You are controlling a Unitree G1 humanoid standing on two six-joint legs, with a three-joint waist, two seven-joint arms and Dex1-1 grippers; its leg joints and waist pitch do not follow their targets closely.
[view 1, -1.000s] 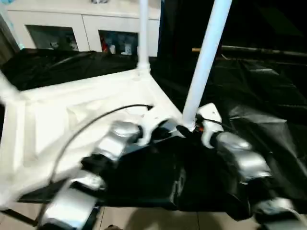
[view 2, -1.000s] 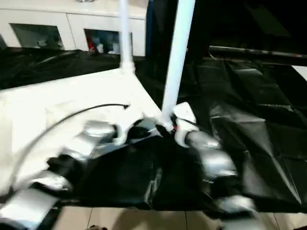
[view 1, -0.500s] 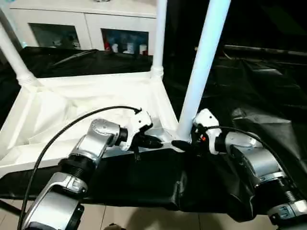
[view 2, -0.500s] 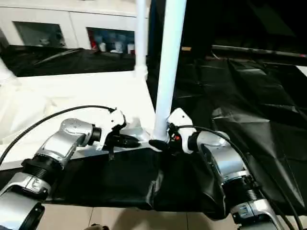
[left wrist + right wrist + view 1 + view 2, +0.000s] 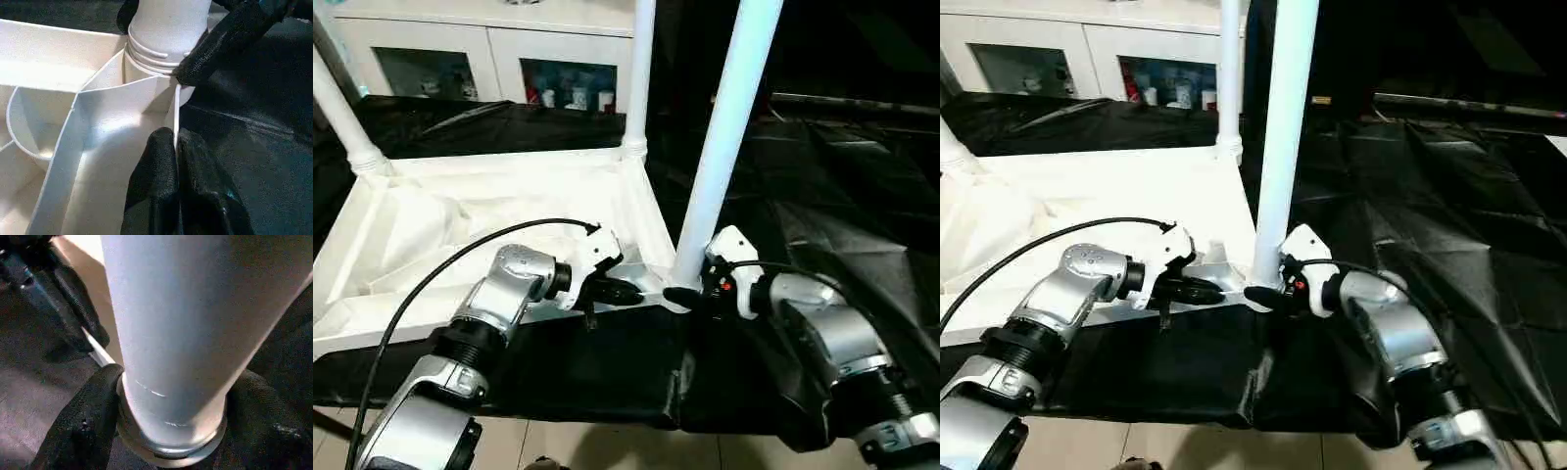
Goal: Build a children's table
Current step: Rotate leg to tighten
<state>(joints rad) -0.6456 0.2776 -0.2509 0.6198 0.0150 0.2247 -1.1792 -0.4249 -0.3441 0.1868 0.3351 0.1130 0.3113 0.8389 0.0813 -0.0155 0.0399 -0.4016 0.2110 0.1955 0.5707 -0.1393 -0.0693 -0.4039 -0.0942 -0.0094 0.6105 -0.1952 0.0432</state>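
The white table top (image 5: 460, 215) lies upside down on a black-covered surface. Three white legs stand up from its corner sockets: near right (image 5: 724, 137), far right (image 5: 639, 69) and far left (image 5: 337, 108). My left gripper (image 5: 625, 292) is shut on the top's thin rim wall (image 5: 175, 112) just beside the near right socket. My right gripper (image 5: 680, 294) is closed around the base of the near right leg (image 5: 181, 333), with one black finger (image 5: 88, 421) on each side of the collar. The fourth corner is out of view.
A white cabinet with glass-front shelves (image 5: 480, 69) stands behind. Crinkled black sheeting (image 5: 842, 196) covers the surface to the right. A black cable (image 5: 440, 279) arcs over the table top to my left wrist. Tiled floor (image 5: 607, 446) shows at the near edge.
The table top has swung round, moved by my grippers. Both grippers stay at the near right corner, and my right forearm has shifted slightly.
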